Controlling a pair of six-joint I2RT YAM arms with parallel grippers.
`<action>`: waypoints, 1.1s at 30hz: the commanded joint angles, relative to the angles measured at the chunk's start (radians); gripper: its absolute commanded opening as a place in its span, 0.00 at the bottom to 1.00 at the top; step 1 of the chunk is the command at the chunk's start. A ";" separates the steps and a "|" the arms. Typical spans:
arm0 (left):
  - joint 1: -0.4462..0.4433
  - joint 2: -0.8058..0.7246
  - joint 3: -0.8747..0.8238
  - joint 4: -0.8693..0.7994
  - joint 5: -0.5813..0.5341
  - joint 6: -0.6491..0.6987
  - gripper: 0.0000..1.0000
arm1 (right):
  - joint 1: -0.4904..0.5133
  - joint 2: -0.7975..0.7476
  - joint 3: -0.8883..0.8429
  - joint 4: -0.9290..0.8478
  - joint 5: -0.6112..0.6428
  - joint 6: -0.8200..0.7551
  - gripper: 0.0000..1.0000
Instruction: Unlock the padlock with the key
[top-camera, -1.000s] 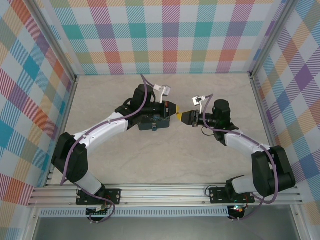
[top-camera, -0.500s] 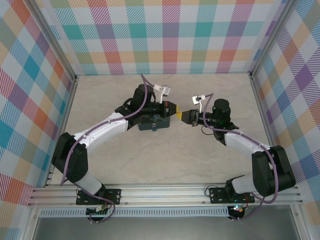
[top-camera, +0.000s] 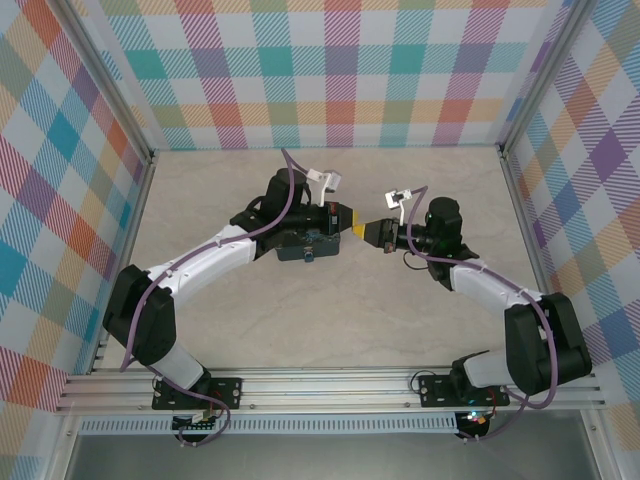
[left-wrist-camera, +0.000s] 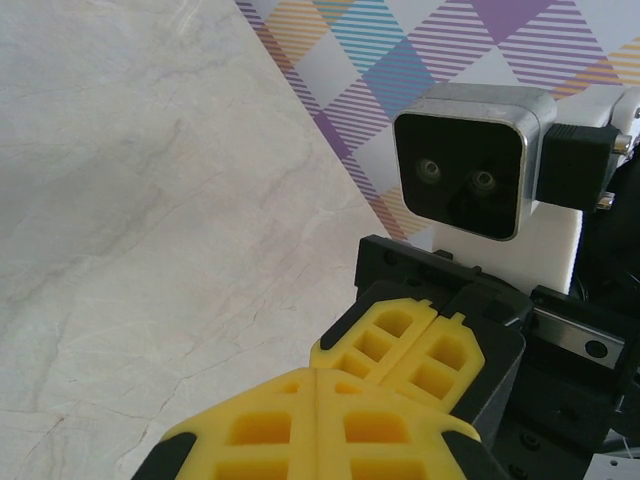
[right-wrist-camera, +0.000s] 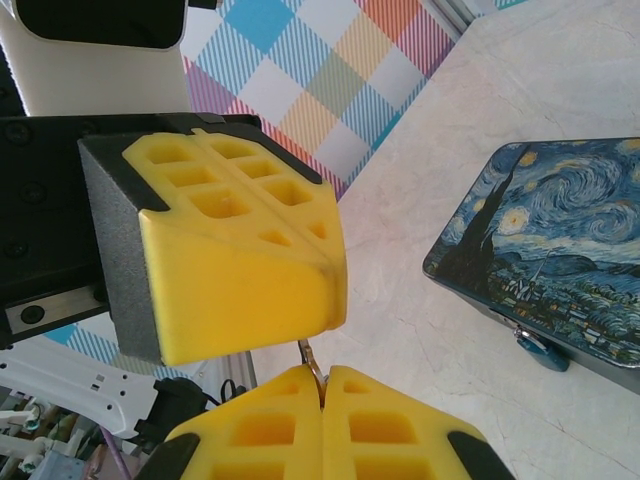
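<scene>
Grips the key (right-wrist-camera: 312, 364) in the right claw (right-wrist-camera: 321, 398), pinched tight, thin end poking toward 12 o'clock against the left claw (right-wrist-camera: 300, 275). Shows that claw pressed together too; cannot tell whether on the key. Reads as a mid-air regrip. Leaves the padlock (right-wrist-camera: 543, 352) farther off at 4 o'clock, hanging on the tin (right-wrist-camera: 560, 240) on the desk (right-wrist-camera: 420, 300). Next needs a firm hold, then the key tip carried to the keyhole.

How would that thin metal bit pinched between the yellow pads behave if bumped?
The key looks thin and stiff, so it probably won't bend. Only a sliver pokes from the right gripper, so it could twist or slip. Being tiny, it's likely very light.
</scene>
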 joint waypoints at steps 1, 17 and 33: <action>-0.009 -0.025 0.029 0.009 -0.008 0.002 0.10 | 0.005 -0.037 0.008 -0.022 -0.005 -0.042 0.03; 0.053 -0.162 -0.059 -0.189 -0.226 0.078 0.77 | 0.006 -0.044 0.044 -0.328 0.120 -0.178 0.04; 0.129 -0.273 -0.482 -0.009 -0.299 -0.097 0.91 | 0.049 0.118 0.141 -0.330 0.225 -0.161 0.04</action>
